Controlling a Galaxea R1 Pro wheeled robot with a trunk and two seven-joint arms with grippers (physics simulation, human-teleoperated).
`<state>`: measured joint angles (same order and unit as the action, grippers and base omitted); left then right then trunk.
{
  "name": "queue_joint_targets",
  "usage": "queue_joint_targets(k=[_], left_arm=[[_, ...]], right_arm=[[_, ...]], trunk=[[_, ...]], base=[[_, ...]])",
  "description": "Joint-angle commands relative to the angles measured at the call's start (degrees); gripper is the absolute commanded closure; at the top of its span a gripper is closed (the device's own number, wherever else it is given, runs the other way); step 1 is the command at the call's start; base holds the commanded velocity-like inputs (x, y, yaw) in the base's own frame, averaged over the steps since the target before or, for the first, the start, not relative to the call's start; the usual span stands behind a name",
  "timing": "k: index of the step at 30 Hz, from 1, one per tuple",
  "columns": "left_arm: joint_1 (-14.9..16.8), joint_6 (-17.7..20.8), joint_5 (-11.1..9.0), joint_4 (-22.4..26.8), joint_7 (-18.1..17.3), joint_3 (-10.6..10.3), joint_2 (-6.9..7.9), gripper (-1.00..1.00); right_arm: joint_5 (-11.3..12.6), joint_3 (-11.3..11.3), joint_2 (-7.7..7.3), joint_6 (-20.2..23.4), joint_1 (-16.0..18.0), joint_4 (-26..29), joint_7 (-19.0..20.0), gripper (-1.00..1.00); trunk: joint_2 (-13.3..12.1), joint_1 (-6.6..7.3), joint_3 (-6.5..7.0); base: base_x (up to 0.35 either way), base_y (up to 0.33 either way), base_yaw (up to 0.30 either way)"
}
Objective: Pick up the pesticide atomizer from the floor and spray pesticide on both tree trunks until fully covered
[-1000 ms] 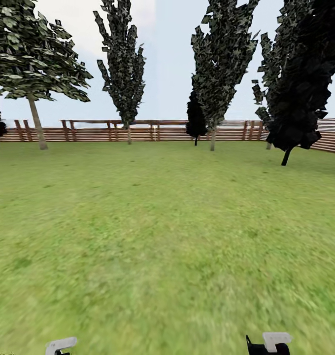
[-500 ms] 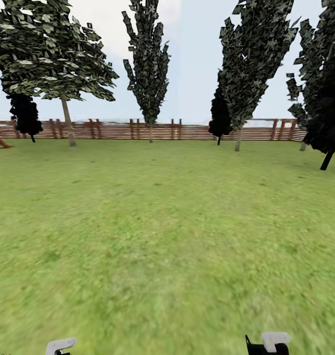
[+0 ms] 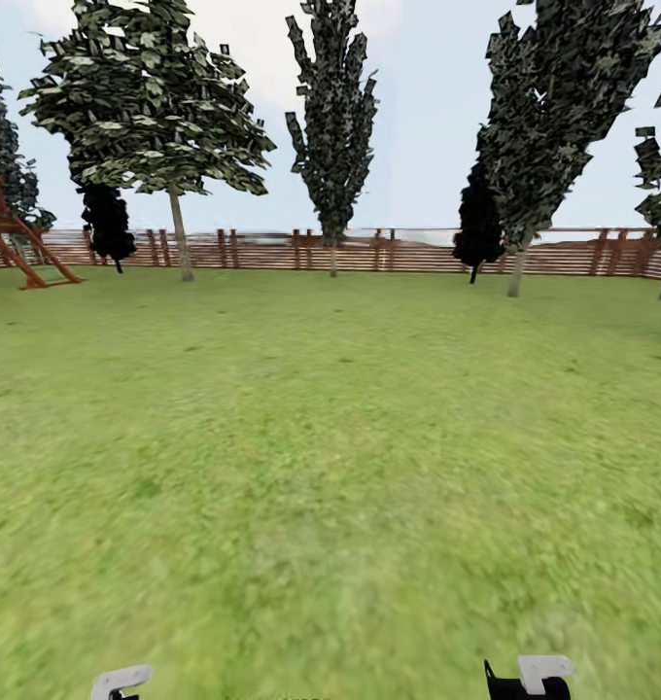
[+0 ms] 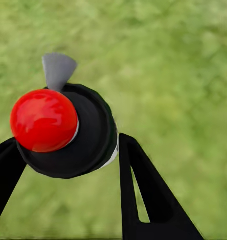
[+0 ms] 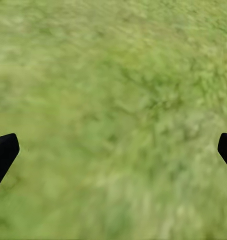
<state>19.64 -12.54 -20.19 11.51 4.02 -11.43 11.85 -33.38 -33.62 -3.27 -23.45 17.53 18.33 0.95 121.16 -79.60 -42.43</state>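
While between blk fingers (image 4: 143,190), glossy red-domed round atomizer (image 4: 63,130) over blotchy grass (image 4: 183,60).

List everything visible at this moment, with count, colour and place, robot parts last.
Lawn: one, blotchy green, filling the foreground up to the fence.
Fence: one, brown slats, across the far edge of the lawn.
Broad tree: one, dark green crown on a pale trunk, far left by the fence.
Narrow trees: at least two, dark green, centre and right by the fence.
Blackish trees: two, small, at the fence.
Red frame: one, far left edge; too small to identify.
Atomizer: one, red cap on a dark round body, between the left jaws.
Left gripper: black, shut on the atomizer.
Right gripper: black, open over grass.
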Motion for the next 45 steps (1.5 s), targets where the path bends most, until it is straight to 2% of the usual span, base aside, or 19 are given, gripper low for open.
queue_joint_targets(k=[1, 45], left_arm=[[0.05, -0.12, -0.2, 0.0, 0.81, -0.61, 0.02, 1.0], [0.05, -0.12, -0.2, -0.09, 0.81, -0.61, 0.01, 1.0]], right_arm=[[-0.55, -0.48, 0.02, -0.28, 0.05, -0.02, 0.1, -1.0], [-0.64, -0.47, 0.2, -0.28, 0.05, -0.05, 0.26, -1.0]], trunk=[[0.03, 0.01, -0.12], [0.03, 0.01, -3.09]], base=[[0.0, 0.0, 0.244], [0.0, 0.0, 0.205]])
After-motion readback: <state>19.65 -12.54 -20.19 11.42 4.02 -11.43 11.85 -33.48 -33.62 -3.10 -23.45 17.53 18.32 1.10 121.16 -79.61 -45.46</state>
